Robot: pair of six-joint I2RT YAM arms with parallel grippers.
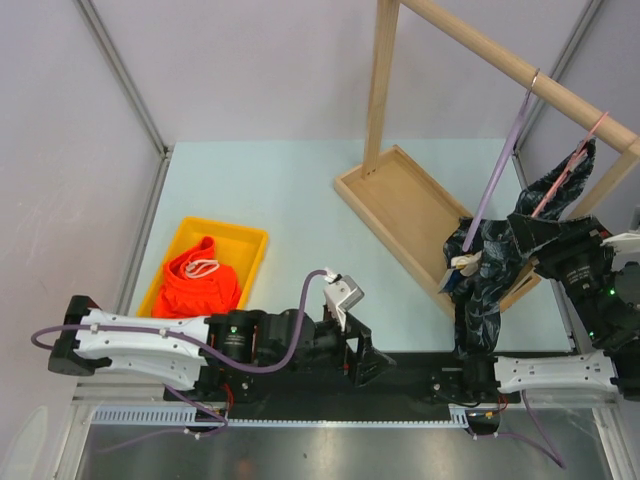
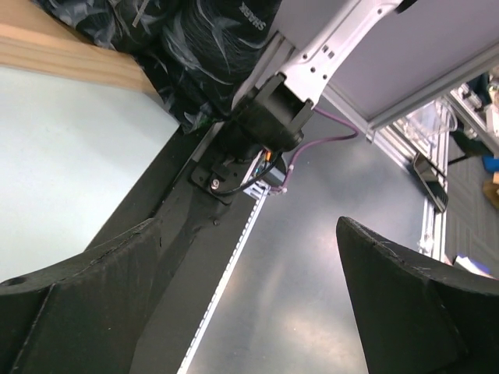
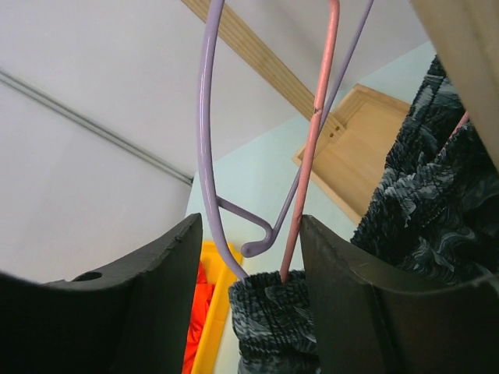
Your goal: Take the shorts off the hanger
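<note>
The dark navy-black shorts (image 1: pixel 485 270) hang from a purple hanger (image 1: pixel 497 170) and a pink hanger (image 1: pixel 565 170) on the wooden rail (image 1: pixel 500 60). My right gripper (image 1: pixel 525 235) is up at them. In the right wrist view it (image 3: pixel 249 222) is open, its fingers either side of the shorts' waistband (image 3: pixel 277 319), with the pink hanger (image 3: pixel 316 140) and the purple hanger (image 3: pixel 204 140) rising between them. The orange shorts (image 1: pixel 200 285) with a white drawstring lie in the yellow tray (image 1: pixel 240 235). My left gripper (image 1: pixel 368 362) is open and empty, held well above the table at the near edge (image 2: pixel 248 226).
The rack's wooden base tray (image 1: pixel 410 210) lies under the rail, with an upright post (image 1: pixel 380 80) at its far end. The dark shorts' hem (image 2: pixel 195 47) hangs down to the right arm's base. Grey walls close in the table on both sides.
</note>
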